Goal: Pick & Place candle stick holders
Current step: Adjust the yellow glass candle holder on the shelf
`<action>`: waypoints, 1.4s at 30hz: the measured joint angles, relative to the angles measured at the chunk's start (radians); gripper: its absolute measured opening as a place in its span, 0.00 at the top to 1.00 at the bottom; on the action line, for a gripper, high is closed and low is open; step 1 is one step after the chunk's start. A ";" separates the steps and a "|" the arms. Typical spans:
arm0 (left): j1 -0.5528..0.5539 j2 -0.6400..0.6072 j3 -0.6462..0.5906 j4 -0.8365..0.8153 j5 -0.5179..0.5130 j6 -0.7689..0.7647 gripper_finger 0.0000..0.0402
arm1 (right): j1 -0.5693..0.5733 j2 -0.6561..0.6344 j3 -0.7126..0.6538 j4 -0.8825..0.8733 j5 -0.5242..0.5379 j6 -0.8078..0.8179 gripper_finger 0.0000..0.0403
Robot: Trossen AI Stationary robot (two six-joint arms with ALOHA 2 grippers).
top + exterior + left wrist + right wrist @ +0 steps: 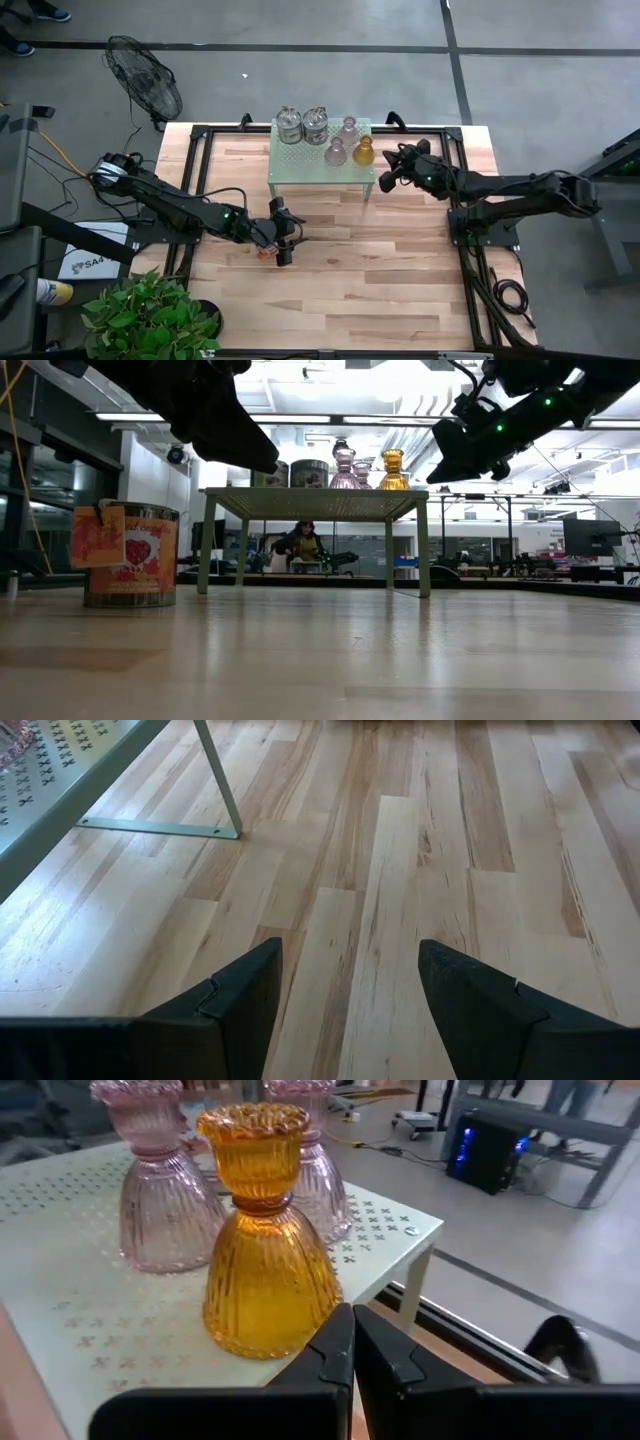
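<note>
A green perforated shelf (300,172) stands at the table's far middle. On its top rest two silvery jar-like holders (289,125) (315,125), two pink bell-shaped holders (348,127) (336,152) and an amber holder (265,1270). A third silvery jar with an orange label (130,555) stands on the table next to my left gripper (285,240). That gripper is open, with only bare wood between its fingers (240,1010). My right gripper (352,1330) is shut and hovers just off the shelf's right edge, close beside the amber holder and apart from it.
Black frame rails (200,135) run along the table's edges. A floor fan (145,80) stands beyond the far left corner and a potted plant (150,315) at the near left. Bare wood (380,280) stretches across the near half of the table.
</note>
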 joint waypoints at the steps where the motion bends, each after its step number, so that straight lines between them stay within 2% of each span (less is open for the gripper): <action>1: 0.000 0.000 0.000 0.000 0.000 0.000 0.43 | -0.009 0.000 -0.006 0.017 -0.019 0.001 1.00; 5: 0.000 0.000 0.000 0.000 0.000 0.000 0.43 | -0.048 0.000 -0.024 0.054 -0.115 0.025 1.00; 11: 0.000 0.000 0.000 0.000 0.000 0.000 0.43 | -0.089 0.000 -0.026 0.069 -0.147 0.021 1.00; 15: 0.000 0.000 0.000 0.000 0.000 0.000 0.43 | -0.119 0.010 -0.026 0.087 -0.220 0.005 1.00; 22: 0.000 0.000 0.000 0.002 0.000 0.000 0.43 | -0.159 0.075 -0.026 0.121 -0.287 -0.028 1.00; 31: 0.000 0.000 0.000 -0.002 0.000 0.000 0.43 | -0.173 0.156 -0.026 0.222 -0.339 -0.028 1.00; 42: 0.000 0.000 0.000 -0.002 0.000 0.000 0.43 | -0.173 0.159 -0.026 0.244 -0.400 -0.032 1.00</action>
